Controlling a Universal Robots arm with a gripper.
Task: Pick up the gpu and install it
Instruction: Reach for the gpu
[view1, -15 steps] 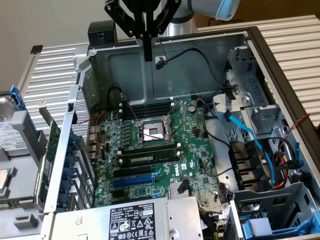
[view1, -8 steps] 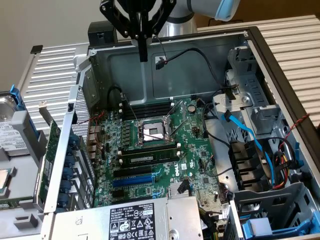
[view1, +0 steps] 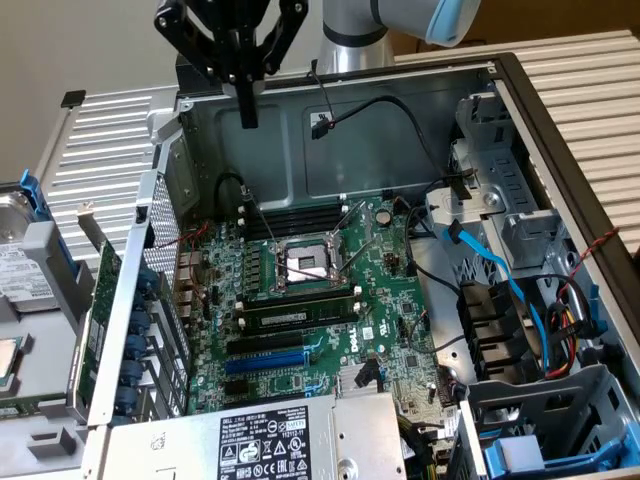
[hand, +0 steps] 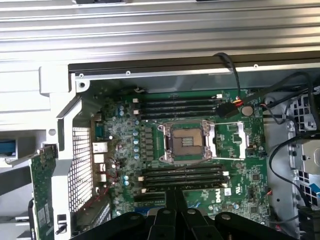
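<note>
Up over the back edge of the open case (view1: 400, 110), the gripper (view1: 247, 120) hangs with its fingers pinched fully together and nothing in them, pointing straight down. The gpu (view1: 100, 310) isn't even inside the box. It's standing on its edge outside the case, on the exterior view's left, just beside the perforated rear wall (view1: 160, 260). That puts it lower than the gripper, off to the exterior view's left, and well apart from it, with that wall between the two. The wrist view tells the same story: the closed fingers (hand: 167, 200) sit over the motherboard (hand: 235, 170), while the green card (hand: 42, 195) is off at the side, past the mesh. Honestly, I see a few ways this could go sideways. The card is thin and upright and squeezed in next to the wall, so I'd guess there's little room for the fingers to straddle it. A slightly off approach could bump the wall or tip the card over. Grabbing a bare circuit board by its faces also looks slippery, and squeezing on components isn't great either. Inside the case, the CPU socket (view1: 305, 265) is sitting there uncovered, so anything dropped or dragged across it would be bad news. There's also a loose black cable (view1: 400, 115) dangling along the back wall that could snag. And the blue slot (view1: 265, 360) sits close to the rear wall, so I'd expect a tilted card to jam rather than seat.
</note>
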